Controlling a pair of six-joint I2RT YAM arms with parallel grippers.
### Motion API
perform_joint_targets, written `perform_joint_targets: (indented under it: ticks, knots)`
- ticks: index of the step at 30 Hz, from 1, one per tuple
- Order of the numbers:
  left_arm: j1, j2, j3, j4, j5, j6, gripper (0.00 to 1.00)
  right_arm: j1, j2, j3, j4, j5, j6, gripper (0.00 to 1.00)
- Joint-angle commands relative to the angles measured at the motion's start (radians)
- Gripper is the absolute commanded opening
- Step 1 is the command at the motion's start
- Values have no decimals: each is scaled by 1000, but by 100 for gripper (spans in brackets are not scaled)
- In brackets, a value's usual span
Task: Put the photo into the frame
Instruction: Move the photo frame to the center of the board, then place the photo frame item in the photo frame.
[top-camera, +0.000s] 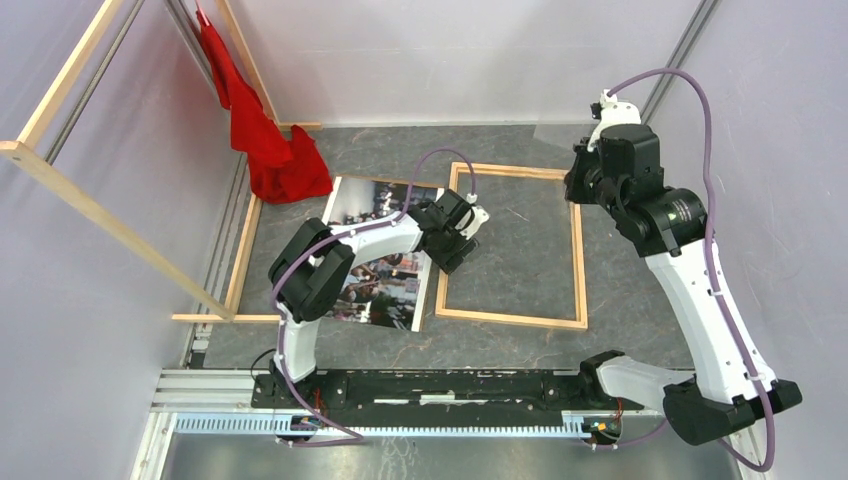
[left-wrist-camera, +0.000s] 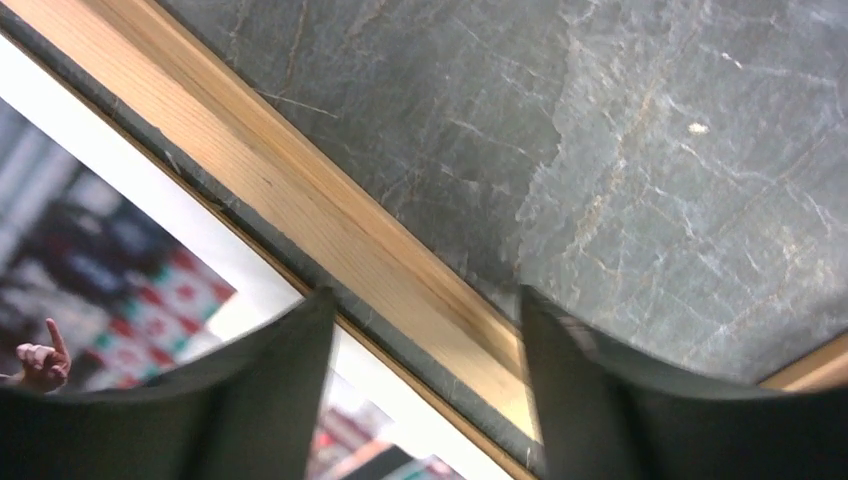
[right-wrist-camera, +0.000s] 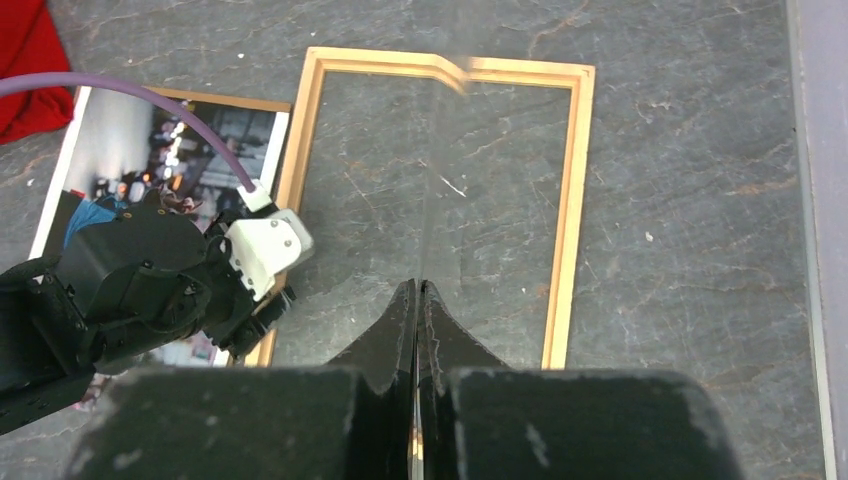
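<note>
top: overhead, wide | left wrist: close, downward | right wrist: higher | shared: frame (top-camera: 510, 318)

The frame (top-camera: 578, 250) is light wood with visible grain and a smooth matt finish. The photo (top-camera: 375, 200) is a thin, slightly glossy paper print. The counter (top-camera: 520, 250) is matt dark-grey stone pattern with pale veins. The red cloth (top-camera: 270, 140) is soft and creased. The left claw (left-wrist-camera: 425, 300) and right claw (right-wrist-camera: 417, 290) are matt black plastic. The clear sheet (right-wrist-camera: 432, 170) is transparent and glossy.
</note>
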Motion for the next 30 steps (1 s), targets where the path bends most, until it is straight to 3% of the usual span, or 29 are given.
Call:
perform_joint_targets:
  ticks: [1, 3, 4, 11, 18, 23, 30]
  knots:
    - [2, -107, 25, -54, 86, 53, 83, -6, 19, 111, -3, -78, -28, 0]
    - [5, -153, 61, -90, 118, 50, 99, -9, 37, 156, -25, -107, -35, 0]
    - [10, -192, 73, -107, 130, 53, 100, -9, 47, 180, -36, -128, -38, 0]
    - [172, -367, 157, -200, 244, 55, 100, -16, 85, 241, -45, -359, -17, 0]
    - [411, -421, 134, -199, 225, 79, 100, -29, 54, 132, 137, -719, 120, 0]
    - [475, -456, 69, -171, 183, 100, 100, -71, 11, -31, 272, -840, 207, 0]
    - [476, -453, -38, -150, 145, 134, 100, -199, -30, -456, 513, -917, 252, 0]
